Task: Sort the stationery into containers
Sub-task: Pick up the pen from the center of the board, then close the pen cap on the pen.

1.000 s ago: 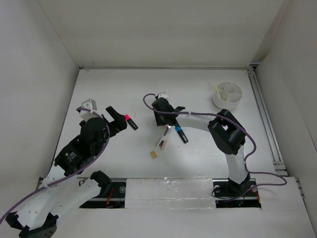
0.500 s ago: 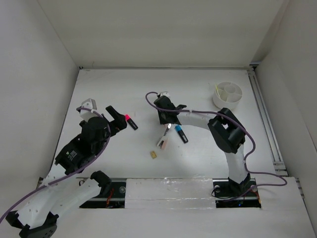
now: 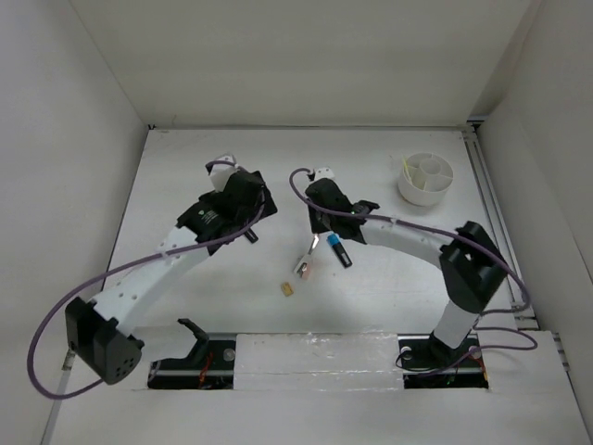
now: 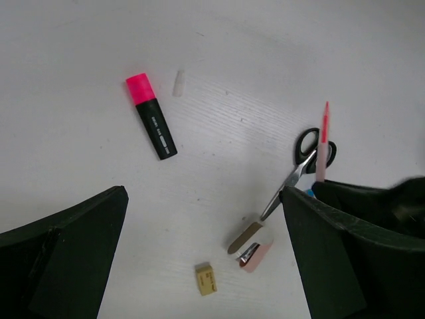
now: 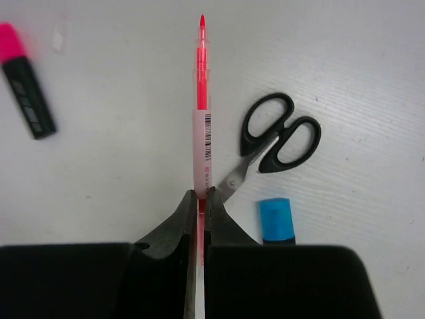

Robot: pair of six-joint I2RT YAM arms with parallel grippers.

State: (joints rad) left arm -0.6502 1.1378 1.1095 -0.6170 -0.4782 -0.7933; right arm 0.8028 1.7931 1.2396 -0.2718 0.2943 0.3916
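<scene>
Across the white table (image 3: pixel 371 153) both arms reach toward the middle, where the loose stationery lies, well apart from the round white tub (image 3: pixel 422 197) in the far right corner. A pale yellow stick (image 3: pixel 407 168) seems to rest in the tub already. The left gripper (image 4: pixel 204 193) hangs spread wide above the clutter with nothing between its fingers, probably lining up a pick of its own. The black-handled scissors (image 4: pixel 286 187) lie flat beside the right arm's work. The pink-capped marker (image 4: pixel 151 116) lies alone to one side, and the blue-capped marker (image 5: pixel 275 219) sits just beside the scissors' handles. The right gripper (image 5: pixel 201 196) is clenched on the rear end of the thin red pen (image 5: pixel 201 86). The tip points straight out ahead, so the pen can likely be carried lengthwise to a compartment. A tan eraser (image 4: pixel 206 279) waits near the arms.
</scene>
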